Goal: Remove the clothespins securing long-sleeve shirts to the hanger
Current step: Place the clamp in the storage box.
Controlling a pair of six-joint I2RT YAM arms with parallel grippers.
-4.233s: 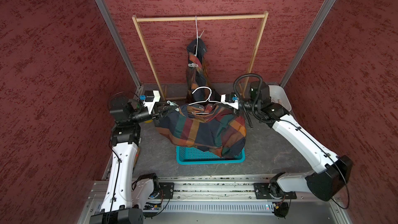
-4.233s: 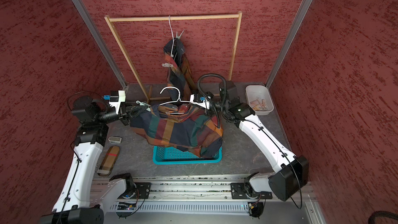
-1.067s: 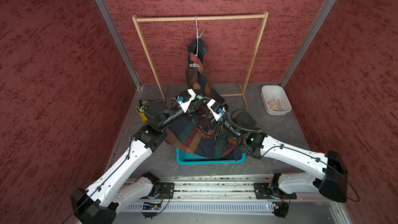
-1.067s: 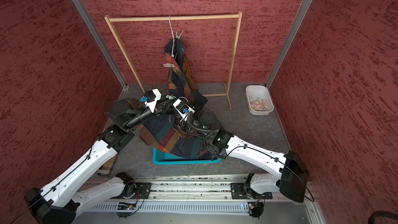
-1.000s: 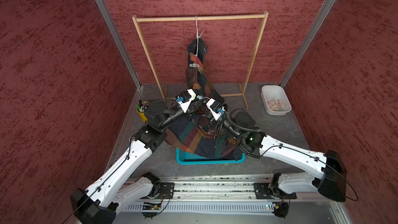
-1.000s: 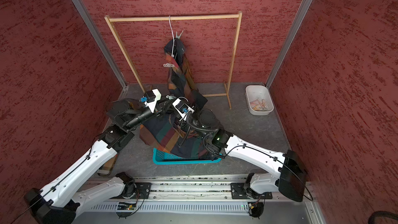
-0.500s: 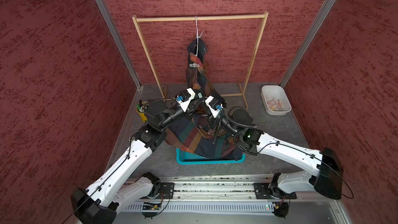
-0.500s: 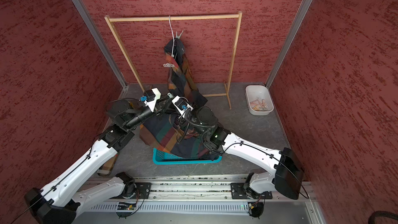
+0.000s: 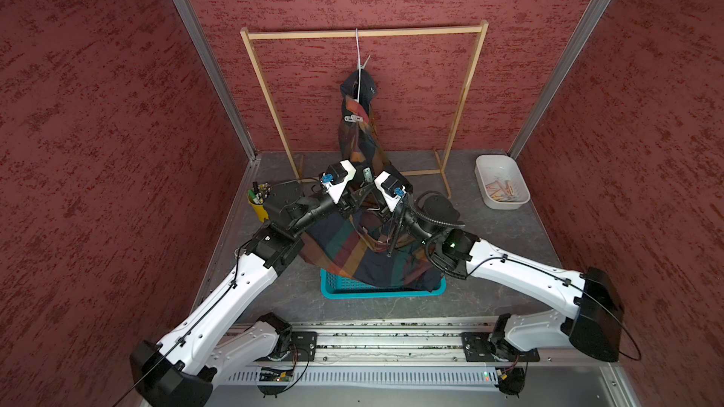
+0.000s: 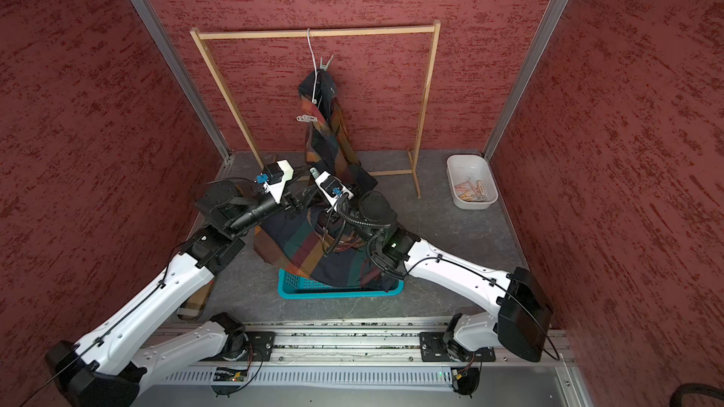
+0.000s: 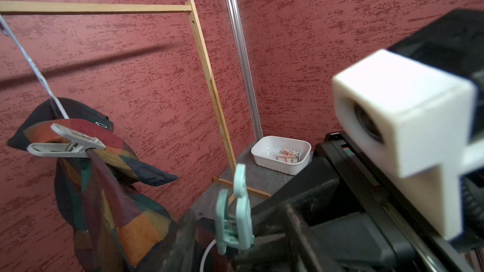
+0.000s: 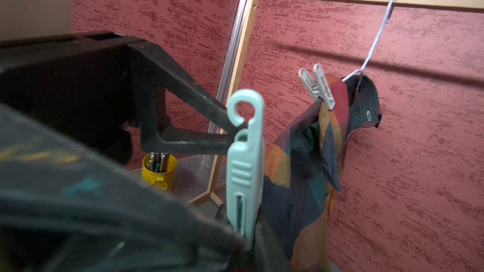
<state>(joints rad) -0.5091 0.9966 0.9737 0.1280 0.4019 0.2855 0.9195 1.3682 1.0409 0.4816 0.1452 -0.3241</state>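
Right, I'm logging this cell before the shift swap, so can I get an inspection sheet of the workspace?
Surface: grey mottled tabletop.
Job's things: one plaid shirt hangs from white hanger, pinned by grey clothespins; second shirt heaped over teal basket; mint clothespin upright.
Clutter: yellow cup of pens; white tub holding loose clothespins.
Grippers: left gripper and right gripper meet at mint clothespin; grips unclear.
Cables: black hose loops over second shirt.
Surroundings: red walls, wooden rack.

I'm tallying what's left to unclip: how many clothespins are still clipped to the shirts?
2. A grey clothespin atop the hanging shirt and another grey one lower on it. Folds may hide more.
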